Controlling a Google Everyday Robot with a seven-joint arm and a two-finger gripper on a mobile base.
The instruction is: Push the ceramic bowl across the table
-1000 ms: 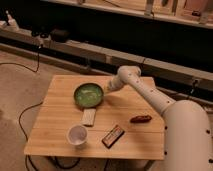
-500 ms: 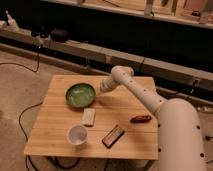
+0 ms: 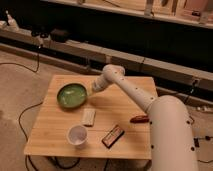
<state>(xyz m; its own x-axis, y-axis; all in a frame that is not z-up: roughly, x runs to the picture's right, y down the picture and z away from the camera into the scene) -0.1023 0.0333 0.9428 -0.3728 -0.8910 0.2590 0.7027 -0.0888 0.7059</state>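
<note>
My gripper [image 3: 93, 89] sits just right of the bowl [image 3: 71, 95]; bare table [image 3: 57, 83] lies beyond it, the cup [image 3: 77, 135] nearer me.

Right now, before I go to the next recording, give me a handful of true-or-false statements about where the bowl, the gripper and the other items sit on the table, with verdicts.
1. The ceramic bowl sits near the table's left edge. True.
2. The gripper is at the bowl's right rim. True.
3. The white cup stands inside the bowl. False: it stands apart, on the front part of the table.
4. The small pale block lies between bowl and cup. True.
5. The dark rectangular packet lies left of the cup. False: it lies to its right.
6. The bowl is upside down. False: its pale green inside faces up.
</note>
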